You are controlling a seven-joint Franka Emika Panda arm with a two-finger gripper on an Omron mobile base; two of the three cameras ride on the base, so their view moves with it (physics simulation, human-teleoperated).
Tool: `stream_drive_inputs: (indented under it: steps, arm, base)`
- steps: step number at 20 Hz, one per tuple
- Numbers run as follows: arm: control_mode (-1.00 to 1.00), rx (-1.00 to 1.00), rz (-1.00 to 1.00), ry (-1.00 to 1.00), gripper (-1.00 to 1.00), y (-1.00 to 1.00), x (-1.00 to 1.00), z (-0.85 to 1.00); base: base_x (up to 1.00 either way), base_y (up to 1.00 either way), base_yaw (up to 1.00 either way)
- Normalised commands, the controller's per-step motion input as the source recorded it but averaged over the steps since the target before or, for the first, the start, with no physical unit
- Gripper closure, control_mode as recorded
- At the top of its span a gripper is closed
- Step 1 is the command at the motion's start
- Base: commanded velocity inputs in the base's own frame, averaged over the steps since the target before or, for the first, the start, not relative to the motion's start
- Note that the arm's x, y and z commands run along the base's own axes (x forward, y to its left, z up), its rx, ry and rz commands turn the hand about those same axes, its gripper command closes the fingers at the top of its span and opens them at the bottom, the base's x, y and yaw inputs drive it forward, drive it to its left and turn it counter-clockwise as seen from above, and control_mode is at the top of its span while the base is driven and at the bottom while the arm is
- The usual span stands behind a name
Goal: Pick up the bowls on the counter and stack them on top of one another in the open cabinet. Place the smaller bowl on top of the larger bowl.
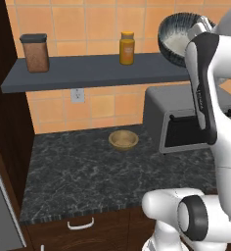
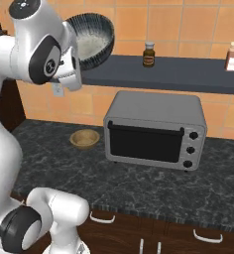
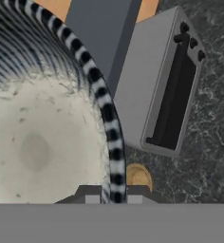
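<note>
End effector [image 3: 115, 193] clamped on big bowl [image 2: 91, 42] rim, bowl tilted, raised at shelf [image 1: 88, 73] height. Level bowl, lower onto bare shelf board between jars, release. Small bowl [image 1: 123, 139] waits on tabletop [image 1: 83, 171].

In the left base view the arm hides the 3 o'clock part of the larger bowl [image 1: 178, 41], most of the toaster oven [image 1: 178, 122] and the right end of the shelf [image 1: 95, 72]. In the hand view the bowl runs off the frame at 9 and 12 o'clock, and its rim covers just the left edge of the smaller bowl [image 3: 138, 176]. The tool [image 3: 115, 193] shows its tips and wide grey body at 6 o'clock. The bottle [image 2: 148, 54] label is too small to read.
</note>
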Motion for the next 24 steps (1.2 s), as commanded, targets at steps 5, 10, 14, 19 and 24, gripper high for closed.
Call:
stream_drive_inputs:
  steps: [5, 10, 14, 19, 24]
  arm:
    - [-1.00, 0.00, 0.02, 0.02, 1.00, 0.00, 0.72, -0.26]
    - [-1.00, 0.00, 0.03, 0.00, 1.00, -0.01, 0.45, -0.40]
    - [-1.00, 0.00, 0.01, 0.00, 1.00, -0.03, 0.24, -0.42]
    - [-1.00, 0.00, 0.00, 0.00, 1.00, -0.05, 0.18, -0.31]
    - [-1.00, 0.00, 0.00, 0.00, 1.00, -0.12, 0.43, -0.13]
  base:
    - [0.00, 0.00, 0.00]
    - [0.00, 0.00, 0.00]
    - [0.00, 0.00, 0.00]
    - [0.00, 0.00, 0.00]
    - [0.00, 0.00, 0.00]
